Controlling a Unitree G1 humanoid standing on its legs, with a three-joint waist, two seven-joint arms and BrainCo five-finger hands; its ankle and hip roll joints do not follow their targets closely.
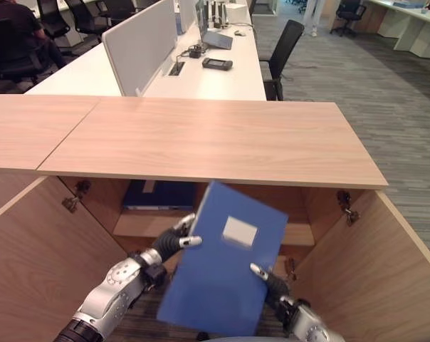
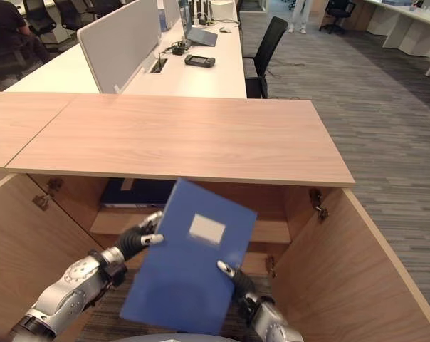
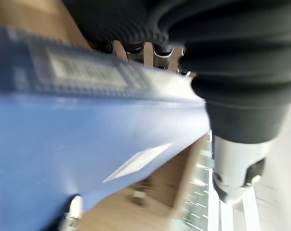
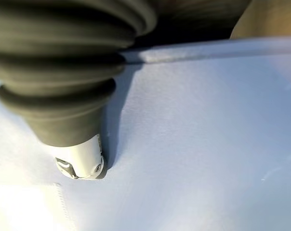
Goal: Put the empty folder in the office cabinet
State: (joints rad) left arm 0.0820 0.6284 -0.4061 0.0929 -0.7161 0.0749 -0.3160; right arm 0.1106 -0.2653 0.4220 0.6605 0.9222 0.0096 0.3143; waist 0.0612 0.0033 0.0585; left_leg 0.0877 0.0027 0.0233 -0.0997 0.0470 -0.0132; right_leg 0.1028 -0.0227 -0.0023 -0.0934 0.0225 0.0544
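Note:
A blue folder (image 1: 222,271) with a white label hangs tilted in front of the open office cabinet (image 1: 215,139), below its wooden top. My left hand (image 1: 169,244) rests open at the folder's left edge, thumb on the face and fingers behind it. My right hand (image 1: 272,281) holds the lower right edge, its thumb (image 4: 83,159) pressed on the blue cover (image 4: 198,144). In the left wrist view the folder (image 3: 63,144) lies against the palm side of the left hand. The fingers of both hands are partly hidden behind the folder.
A dark blue folder (image 1: 160,194) lies on the cabinet's inner shelf (image 1: 140,224). Both cabinet doors (image 1: 37,263) (image 1: 371,271) stand open to either side. Behind the cabinet are white desks (image 1: 215,78) with a divider, office chairs (image 1: 280,53) and a seated person (image 1: 16,28).

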